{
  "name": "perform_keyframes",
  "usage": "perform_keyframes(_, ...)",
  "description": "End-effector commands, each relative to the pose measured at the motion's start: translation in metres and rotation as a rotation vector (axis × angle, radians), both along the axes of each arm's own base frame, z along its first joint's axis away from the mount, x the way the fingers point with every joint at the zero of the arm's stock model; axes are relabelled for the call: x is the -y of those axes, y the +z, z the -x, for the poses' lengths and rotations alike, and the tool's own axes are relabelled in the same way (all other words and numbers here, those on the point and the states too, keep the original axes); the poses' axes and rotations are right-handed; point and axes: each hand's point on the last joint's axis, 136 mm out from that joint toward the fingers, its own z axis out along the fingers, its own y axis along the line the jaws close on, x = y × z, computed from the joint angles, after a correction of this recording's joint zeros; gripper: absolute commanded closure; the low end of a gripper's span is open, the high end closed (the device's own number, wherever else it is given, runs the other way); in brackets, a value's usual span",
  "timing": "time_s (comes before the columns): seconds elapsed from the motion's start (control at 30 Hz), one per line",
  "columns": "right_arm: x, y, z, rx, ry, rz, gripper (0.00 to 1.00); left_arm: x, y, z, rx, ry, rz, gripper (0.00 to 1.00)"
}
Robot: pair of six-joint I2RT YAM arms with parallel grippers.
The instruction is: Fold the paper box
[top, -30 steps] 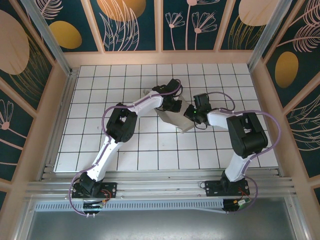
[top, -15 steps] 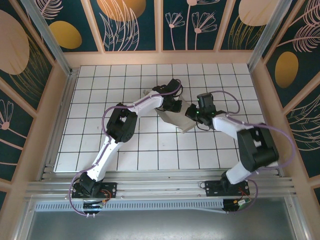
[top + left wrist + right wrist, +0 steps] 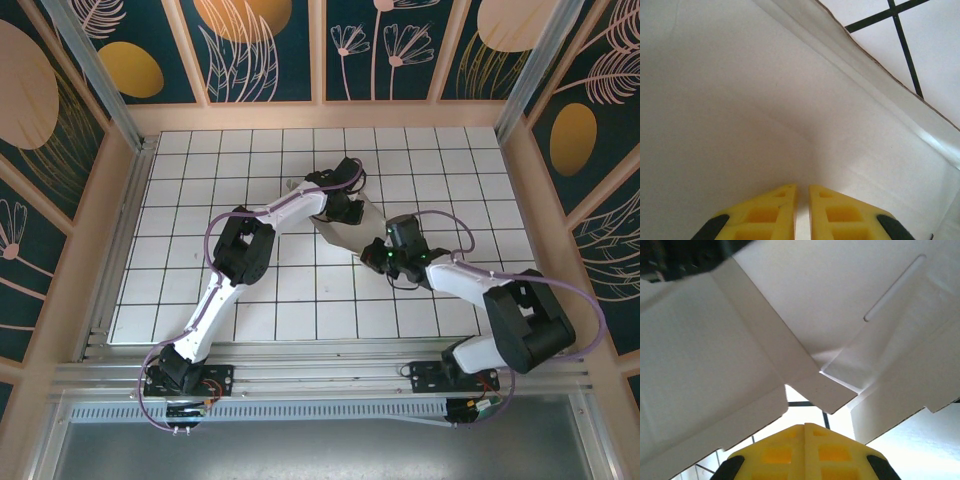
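Note:
The paper box (image 3: pixel 338 234) is a white creased cardboard sheet in the middle of the table, with its near side raised off the surface. My left gripper (image 3: pixel 349 211) is at the box's far edge. In the left wrist view its yellow fingers (image 3: pixel 802 188) stand almost together, pressed down on the flat white panel (image 3: pixel 740 100) with nothing between them. My right gripper (image 3: pixel 373 257) is at the box's near right corner. It is shut with nothing in it (image 3: pixel 805 426), low under the raised flaps (image 3: pixel 715 355). One pointed flap (image 3: pixel 832 392) hangs just ahead of its tips. A slot (image 3: pixel 895 287) shows in the panel above.
The white gridded table (image 3: pixel 200 200) is fenced by wooden walls and a metal frame (image 3: pixel 95 70). Both arm bases sit on the rail at the near edge (image 3: pixel 320 378). The right arm's elbow (image 3: pixel 525 320) sticks out to the near right.
My right gripper has slid from the box's right side toward me, to its near right corner, and the elbow has swung down and to the right. The left arm has held still.

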Motion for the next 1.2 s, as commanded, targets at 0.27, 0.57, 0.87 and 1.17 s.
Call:
perform_keyframes(0.27, -0.007, -0.015, -0.019, -0.009, -0.014, 0.037, 1.00, -0.002, -0.014, 0.014, -0.063, -0.002, -0.034, 0.86)
perform_keyframes(0.57, -0.017, -0.024, -0.045, 0.027, -0.028, 0.039, 1.00, -0.002, -0.013, 0.015, -0.065, -0.013, -0.034, 0.86)
perform_keyframes(0.87, -0.024, -0.024, -0.055, 0.049, -0.030, 0.018, 1.00, 0.000, -0.013, 0.015, -0.068, -0.015, -0.025, 0.87)
perform_keyframes(1.17, 0.013, 0.021, -0.040, 0.121, -0.097, 0.073, 0.98, 0.000, -0.012, 0.012, -0.054, -0.008, -0.031, 0.86)
